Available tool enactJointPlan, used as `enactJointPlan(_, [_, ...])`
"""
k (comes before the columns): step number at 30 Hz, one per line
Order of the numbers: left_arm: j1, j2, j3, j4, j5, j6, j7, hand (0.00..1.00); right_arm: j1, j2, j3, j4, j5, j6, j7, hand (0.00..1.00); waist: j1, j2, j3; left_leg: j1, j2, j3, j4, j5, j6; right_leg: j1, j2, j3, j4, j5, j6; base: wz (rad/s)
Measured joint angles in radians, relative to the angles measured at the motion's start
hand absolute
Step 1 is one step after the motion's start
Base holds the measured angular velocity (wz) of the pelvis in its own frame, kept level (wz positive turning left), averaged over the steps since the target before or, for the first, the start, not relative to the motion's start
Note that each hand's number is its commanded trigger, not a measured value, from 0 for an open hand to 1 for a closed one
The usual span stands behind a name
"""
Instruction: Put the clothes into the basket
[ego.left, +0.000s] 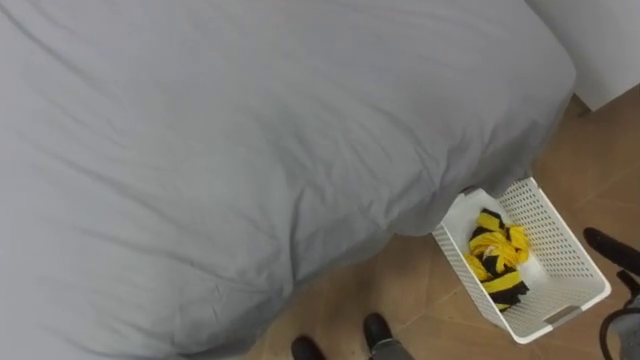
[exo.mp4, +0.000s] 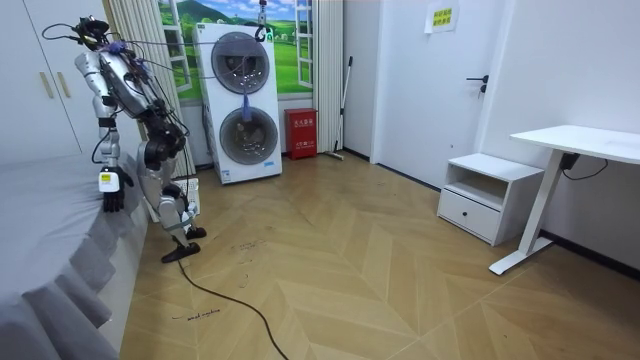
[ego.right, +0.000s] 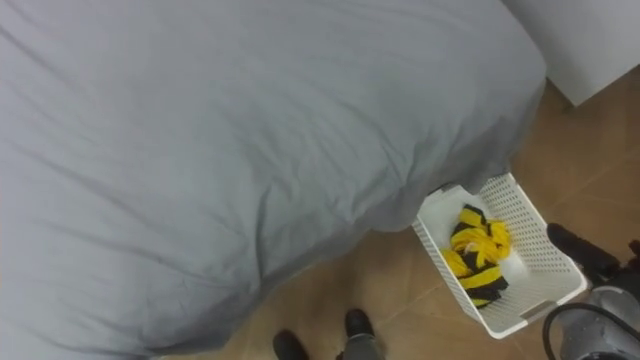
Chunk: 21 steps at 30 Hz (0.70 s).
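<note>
A white slatted basket (ego.left: 560, 262) stands on the wood floor at the corner of the bed, to my lower right. A bundle of yellow and black clothes (ego.left: 498, 258) lies inside it, also seen in the right eye view as the clothes (ego.right: 474, 250) in the basket (ego.right: 530, 265). My right hand (ego.left: 606, 244) shows at the right edge just beside the basket's rim, dark fingers stretched out and holding nothing. In the room view I stand beside the bed, and my left hand (exo.mp4: 112, 192) hangs relaxed over its edge, empty.
The grey-covered bed (ego.left: 230, 140) takes up most of the eye views. In the room view a stacked washer and dryer (exo.mp4: 240, 105) stands behind me, and a white desk (exo.mp4: 575, 145) with a small cabinet (exo.mp4: 490, 195) is at the room view's right.
</note>
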Motion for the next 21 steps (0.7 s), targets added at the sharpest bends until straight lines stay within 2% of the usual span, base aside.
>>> enactJointPlan(4, [0.001,0.0,-0.001,0.001,-0.001,0.0,-0.003,0.0,0.001,0.0,0.0,-0.003,-0.019,0.0,-0.001,0.0,0.009,0.005,-0.0032,0.002,0.001,0.0,0.001,0.0,0.0,0.002,0.001,0.0,0.001,0.001,-0.001,0.0])
enactJointPlan(12, [0.013,0.001,0.0,0.001,0.0,0.0,-0.006,0.0,0.009,-0.003,0.0,-0.007,-0.021,0.0,-0.003,0.0,0.01,0.005,-0.0042,0.043,0.001,0.0,0.001,0.0,0.0,0.047,0.0,-0.002,-0.005,0.0,-0.001,0.0])
enactJointPlan(15, [0.017,0.001,0.002,0.005,0.001,0.0,-0.019,0.0,0.025,-0.003,-0.001,-0.008,-0.045,0.0,-0.002,0.0,0.012,0.008,-0.0058,0.071,0.002,-0.007,-0.003,0.0,0.0,0.081,-0.003,-0.018,-0.014,0.001,-0.001,0.07])
enactJointPlan(19, [0.047,0.0,0.002,0.005,0.005,0.0,-0.048,0.0,0.094,-0.001,0.017,-0.018,-0.052,-0.022,-0.001,0.0,0.03,0.011,-0.016,0.149,0.008,-0.024,-0.025,0.001,-0.005,0.181,0.002,-0.041,-0.066,0.009,-0.004,0.05])
enactJointPlan(21, [0.072,0.001,0.004,-0.002,0.011,-0.004,-0.052,0.0,0.152,0.017,0.019,-0.049,-0.051,-0.026,0.001,0.0,0.031,0.009,-0.0192,0.197,0.007,-0.041,-0.042,0.003,-0.01,0.242,0.001,-0.06,-0.095,0.012,-0.005,0.26])
